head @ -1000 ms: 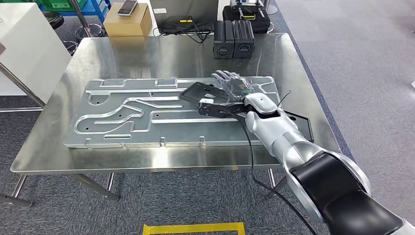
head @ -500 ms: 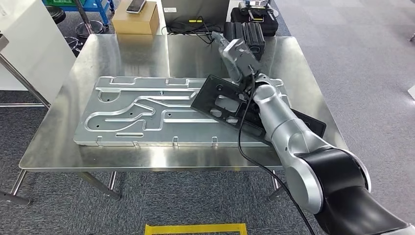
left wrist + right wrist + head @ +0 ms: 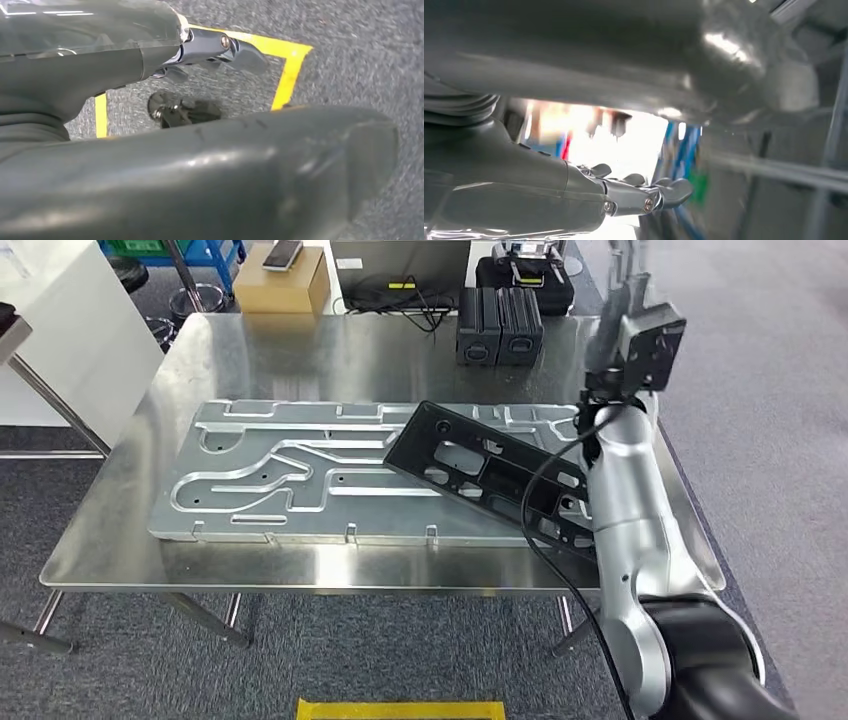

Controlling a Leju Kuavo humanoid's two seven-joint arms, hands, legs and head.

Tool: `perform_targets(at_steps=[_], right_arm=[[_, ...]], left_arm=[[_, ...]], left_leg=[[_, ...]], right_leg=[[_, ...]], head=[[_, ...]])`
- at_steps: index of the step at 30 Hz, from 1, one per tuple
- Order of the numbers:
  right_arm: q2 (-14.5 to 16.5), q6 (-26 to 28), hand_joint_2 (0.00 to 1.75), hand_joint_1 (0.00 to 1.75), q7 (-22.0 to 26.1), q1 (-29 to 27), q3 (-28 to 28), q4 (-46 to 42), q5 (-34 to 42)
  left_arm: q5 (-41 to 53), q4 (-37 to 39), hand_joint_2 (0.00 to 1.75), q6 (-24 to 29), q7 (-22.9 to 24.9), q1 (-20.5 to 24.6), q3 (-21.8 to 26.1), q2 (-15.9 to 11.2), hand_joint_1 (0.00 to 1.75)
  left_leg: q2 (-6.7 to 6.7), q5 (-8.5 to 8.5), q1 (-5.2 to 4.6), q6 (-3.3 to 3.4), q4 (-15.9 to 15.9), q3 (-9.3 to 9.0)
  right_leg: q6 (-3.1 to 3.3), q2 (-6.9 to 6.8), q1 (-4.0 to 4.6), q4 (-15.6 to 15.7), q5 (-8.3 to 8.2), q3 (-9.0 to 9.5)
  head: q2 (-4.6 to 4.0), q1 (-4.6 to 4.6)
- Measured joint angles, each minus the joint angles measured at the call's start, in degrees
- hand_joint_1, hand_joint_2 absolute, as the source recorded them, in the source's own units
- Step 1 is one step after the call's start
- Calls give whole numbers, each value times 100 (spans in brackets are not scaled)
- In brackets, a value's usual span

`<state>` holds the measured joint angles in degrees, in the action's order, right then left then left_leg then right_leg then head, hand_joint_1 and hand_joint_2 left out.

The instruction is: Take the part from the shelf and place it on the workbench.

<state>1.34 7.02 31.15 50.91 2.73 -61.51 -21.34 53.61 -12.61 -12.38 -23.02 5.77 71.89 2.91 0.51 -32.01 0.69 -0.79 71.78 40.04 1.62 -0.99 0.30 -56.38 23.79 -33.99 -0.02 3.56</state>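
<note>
One steel-topped workbench (image 3: 250, 350) carries one large grey machined aluminium plate (image 3: 290, 475) at centre and one black perforated plastic part (image 3: 480, 465) lying across the plate toward three o'clock. Two black ribbed boxes (image 3: 500, 325) stand at one o'clock. One brown cardboard box (image 3: 280, 285) sits beyond, at eleven o'clock.

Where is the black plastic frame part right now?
In the head view, the black plastic frame part lies free on the right end of the grooved aluminium plate on the steel workbench, beside the raised right arm.
</note>
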Motion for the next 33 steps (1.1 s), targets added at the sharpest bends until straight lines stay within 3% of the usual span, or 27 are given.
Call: perform_targets(at_steps=[1,2,5,7,10,12,15,16,17,18,19,21,23,25,26,27,28,30,31,32,33], right_arm=[[-116,347,0,0,-27,-460,-33,-541,-253],[-243,707,0,0,-22,-1001,-42,-1063,-511],[-572,1566,0,0,126,-2803,123,-2338,-1071],[-659,1847,0,0,210,-3856,405,-2884,-1294],[-683,1953,0,0,210,-4945,884,-3408,-1448],[-696,1896,0,0,107,-5323,1094,-3642,-1533],[-681,1790,0,0,-173,-5729,1395,-3823,-1822],[-647,1784,0,0,-191,-5854,1534,-3833,-1928],[-593,1783,0,0,-152,-5960,1699,-3830,-2020],[-530,1785,0,0,-85,-6045,1874,-3819,-2093],[-465,1790,0,0,-8,-6104,2046,-3806,-2150],[-367,1821,0,0,111,-6166,2325,-3790,-2255],[-284,1855,0,0,164,-6195,2548,-3794,-2402],[-206,1848,0,0,157,-6215,2759,-3803,-2597],[-174,1830,0,0,136,-6217,2858,-3806,-2690],[-139,1803,0,0,112,-6220,2940,-3802,-2772],[-103,1769,0,0,85,-6221,3019,-3785,-2863],[-30,1635,0,0,-6,-6196,3213,-3622,-3131],[5,1537,0,0,-67,-6144,3365,-3405,-3335],[29,1460,0,0,-116,-6058,3562,-3074,-3558],[41,1408,0,0,-158,-5952,3800,-2640,-3780]], left_arm=[[-48,0,0,-11,-37,-36,26,2,0],[-101,0,0,-26,-73,-65,60,4,0],[-242,1,0,-53,-167,-128,177,19,0],[-293,2,0,-74,-209,-167,249,36,0],[-310,2,0,-110,-225,-199,326,46,0],[-309,2,0,-116,-225,-182,364,49,0],[-292,2,0,-123,-224,-142,384,50,0],[-279,2,0,-127,-224,-137,385,50,0],[-267,2,0,-131,-224,-139,385,50,0],[-257,2,0,-133,-224,-142,386,50,0],[-254,2,0,-133,-225,-145,386,50,0],[-247,2,0,-134,-234,-146,387,51,0],[-235,2,0,-135,-255,-143,387,52,0],[-219,2,0,-136,-273,-144,387,54,0],[-213,2,0,-136,-279,-146,388,55,0],[-211,2,0,-137,-280,-151,389,56,0],[-212,2,0,-137,-280,-157,389,59,0],[-218,2,0,-136,-272,-167,389,66,0],[-228,2,0,-131,-257,-167,391,68,0],[-239,2,0,-123,-236,-166,394,69,0],[-250,2,0,-110,-209,-166,401,71,0]], left_leg=[[-5,-40,6,-11,190,87],[-9,33,13,-22,154,60],[1,525,37,-41,-920,-503],[28,615,23,6,-1324,-708],[20,637,-9,137,-1353,-700],[-17,698,-9,232,-1393,-670],[-48,805,-49,311,-1403,-545],[-47,847,-69,319,-1403,-491],[-44,892,-89,320,-1402,-433],[-40,940,-106,316,-1402,-372],[-36,994,-121,307,-1401,-310],[-38,1099,-140,270,-1398,-221],[-48,1193,-130,212,-1409,-208],[-50,1270,-108,145,-1434,-204],[-46,1200,-100,115,-1394,-164],[-42,1013,-96,89,-1268,-104],[-39,717,-90,69,-1026,-22],[-38,107,-71,36,-299,129],[-39,-20,-62,22,42,153],[-40,7,-56,13,243,103],[-40,140,-52,7,252,-35]], right_leg=[[-4,-2,-3,-3,8,9],[-18,-4,-10,-8,20,25],[-100,-27,-35,-61,91,75],[-157,-27,-31,-115,123,55],[-242,-2,-51,-150,133,30],[-292,37,-74,-400,387,-68],[-332,70,-98,-1462,1100,-421],[-331,72,-103,-1719,1207,-471],[-320,73,-106,-1772,1191,-420],[-298,74,-104,-1610,1077,-258],[-267,74,-99,-1258,927,5],[-209,72,-64,-409,787,596],[-180,75,-9,7,781,853],[-135,72,10,52,674,801],[-97,62,4,69,607,748],[-57,51,-10,87,528,679],[-27,41,-25,98,445,595],[-2,34,-20,94,301,418],[-6,31,-18,91,226,323],[-16,27,-18,84,152,224],[-32,21,-22,74,80,122]], head=[[0,0],[0,1],[0,1],[0,-1],[0,-3],[0,-3],[0,-3],[0,-4],[0,-4],[0,-4],[0,-3],[0,2],[0,4],[0,2],[0,3],[0,2],[0,2],[0,3],[0,3],[0,3],[0,3]])
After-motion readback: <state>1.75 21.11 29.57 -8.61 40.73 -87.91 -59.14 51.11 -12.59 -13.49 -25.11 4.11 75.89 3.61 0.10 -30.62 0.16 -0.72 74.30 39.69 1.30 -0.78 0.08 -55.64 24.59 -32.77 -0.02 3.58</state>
